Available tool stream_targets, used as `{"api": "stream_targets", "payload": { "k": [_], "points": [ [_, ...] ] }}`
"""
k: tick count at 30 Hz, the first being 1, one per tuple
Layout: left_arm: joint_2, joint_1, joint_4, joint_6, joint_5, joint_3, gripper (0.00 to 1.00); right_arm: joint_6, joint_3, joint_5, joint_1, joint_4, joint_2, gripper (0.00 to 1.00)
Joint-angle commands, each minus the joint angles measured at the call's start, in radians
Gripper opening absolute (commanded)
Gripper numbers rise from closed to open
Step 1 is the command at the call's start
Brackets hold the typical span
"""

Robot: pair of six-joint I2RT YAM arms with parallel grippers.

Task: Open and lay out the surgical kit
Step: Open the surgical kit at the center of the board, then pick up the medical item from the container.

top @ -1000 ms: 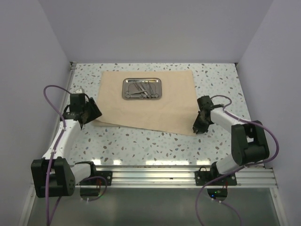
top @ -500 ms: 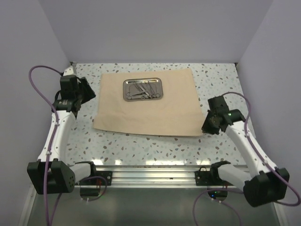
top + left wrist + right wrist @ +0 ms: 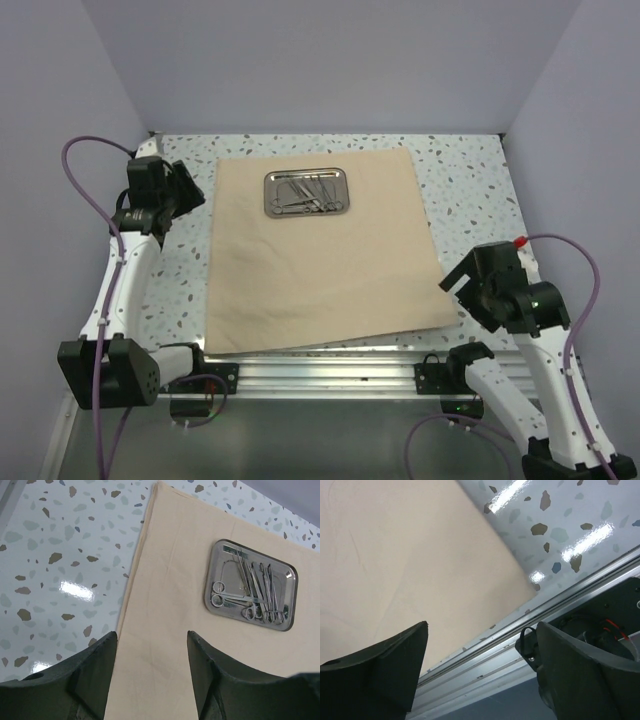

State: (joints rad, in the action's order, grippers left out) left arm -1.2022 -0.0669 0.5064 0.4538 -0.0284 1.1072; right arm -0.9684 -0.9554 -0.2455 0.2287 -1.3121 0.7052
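The tan cloth wrap (image 3: 320, 255) of the surgical kit lies spread flat over the table, its near edge reaching the front rail. A shiny steel tray (image 3: 307, 192) with slim scissors and forceps (image 3: 252, 592) sits on the cloth's far part. My left gripper (image 3: 183, 192) hovers open at the cloth's far left edge (image 3: 131, 587), holding nothing. My right gripper (image 3: 462, 290) hangs open beside the cloth's near right corner (image 3: 527, 587), with nothing between its fingers (image 3: 395, 655).
An aluminium rail (image 3: 400, 365) runs along the table's front edge, with the arm bases on it. Purple cables (image 3: 85, 150) loop off both arms. White walls close the table on the left, back and right.
The right gripper pulled the cloth's near right corner toward the front rail, then opened and let go. The cloth now lies unfolded much farther forward. The left arm has risen to the far left.
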Motion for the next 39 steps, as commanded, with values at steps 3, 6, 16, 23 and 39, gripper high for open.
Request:
{"api": "stream_targets", "payload": {
  "k": [3, 6, 16, 23, 39],
  "points": [
    [0.044, -0.007, -0.031, 0.019, 0.067, -0.064, 0.64, 0.017, -0.042, -0.009, 0.000, -0.260, 0.072, 0.98],
    [0.015, -0.008, -0.051, 0.016, 0.114, -0.102, 0.68, 0.054, -0.068, 0.011, -0.002, -0.191, 0.069, 0.99],
    [-0.132, 0.033, -0.103, -0.040, 0.383, -0.021, 1.00, 0.286, -0.313, 0.224, 0.004, 0.260, 0.591, 0.98],
    [-0.414, 0.274, -0.088, -0.061, 0.259, 0.310, 0.89, 0.387, -0.592, 0.242, 0.029, 0.258, 0.867, 0.98],
    [-1.074, 0.443, 0.078, -0.251, 0.199, 1.060, 0.69, 0.428, -0.453, 0.376, 0.029, 0.340, 0.948, 0.98]
  ]
}}
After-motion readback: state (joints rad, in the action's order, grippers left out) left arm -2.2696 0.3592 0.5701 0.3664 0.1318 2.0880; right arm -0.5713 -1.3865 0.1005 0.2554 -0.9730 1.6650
